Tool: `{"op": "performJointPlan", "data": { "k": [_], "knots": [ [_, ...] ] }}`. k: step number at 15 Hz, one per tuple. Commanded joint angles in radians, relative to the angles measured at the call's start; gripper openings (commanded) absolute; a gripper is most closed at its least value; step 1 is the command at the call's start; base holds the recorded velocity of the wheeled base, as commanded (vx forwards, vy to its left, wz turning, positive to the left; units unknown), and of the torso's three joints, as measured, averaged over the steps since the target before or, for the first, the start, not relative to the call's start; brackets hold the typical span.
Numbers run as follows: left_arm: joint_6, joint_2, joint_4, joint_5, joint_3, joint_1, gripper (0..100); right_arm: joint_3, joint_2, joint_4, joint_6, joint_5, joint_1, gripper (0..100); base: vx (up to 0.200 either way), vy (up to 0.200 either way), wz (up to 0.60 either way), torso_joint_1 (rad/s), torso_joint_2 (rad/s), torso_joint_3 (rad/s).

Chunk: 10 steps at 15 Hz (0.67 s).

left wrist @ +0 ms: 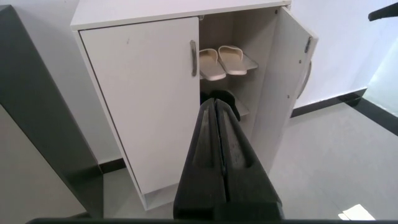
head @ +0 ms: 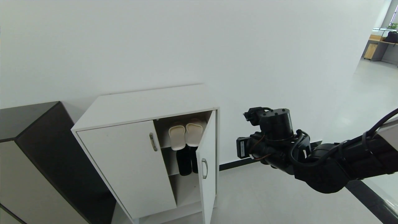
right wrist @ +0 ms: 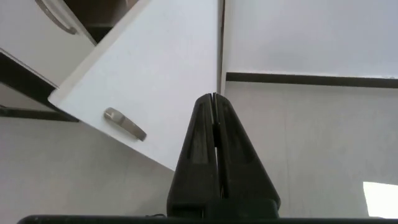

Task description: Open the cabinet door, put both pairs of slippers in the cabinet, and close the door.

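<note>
A: So, the fingers?
B: Left gripper: fingers pressed together, nothing between them. Right gripper: likewise clenched and empty.
A: Where do they sit?
B: The left one hangs before the cabinet front, facing the opening. The right one is off the cabinet's open-door side, pointing at the right door near its hinged edge.
A: And the slippers?
B: White slippers lie on the cabinet's upper shelf, with black slippers in the compartment beneath. The left door is closed. A dark cupboard stands just beside the cabinet's left side.
</note>
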<state>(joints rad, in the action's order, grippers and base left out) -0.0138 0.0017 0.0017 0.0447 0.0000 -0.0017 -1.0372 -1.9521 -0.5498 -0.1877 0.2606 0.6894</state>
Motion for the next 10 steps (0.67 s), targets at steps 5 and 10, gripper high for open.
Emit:
{"op": "performJointPlan", "data": {
  "k": [5,10],
  "knots": [
    [0.000,0.000,0.000,0.000,0.000,0.000,0,0.009,0.001,-0.019,0.030,-0.020,0.006,0,0.000,0.000,0.00,0.000,0.00,0.000],
    [0.000,0.000,0.000,0.000,0.000,0.000,0,0.011,-0.002,-0.019,0.030,-0.021,0.013,0,0.000,0.000,0.48,-0.002,0.00,0.005]
  ]
}}
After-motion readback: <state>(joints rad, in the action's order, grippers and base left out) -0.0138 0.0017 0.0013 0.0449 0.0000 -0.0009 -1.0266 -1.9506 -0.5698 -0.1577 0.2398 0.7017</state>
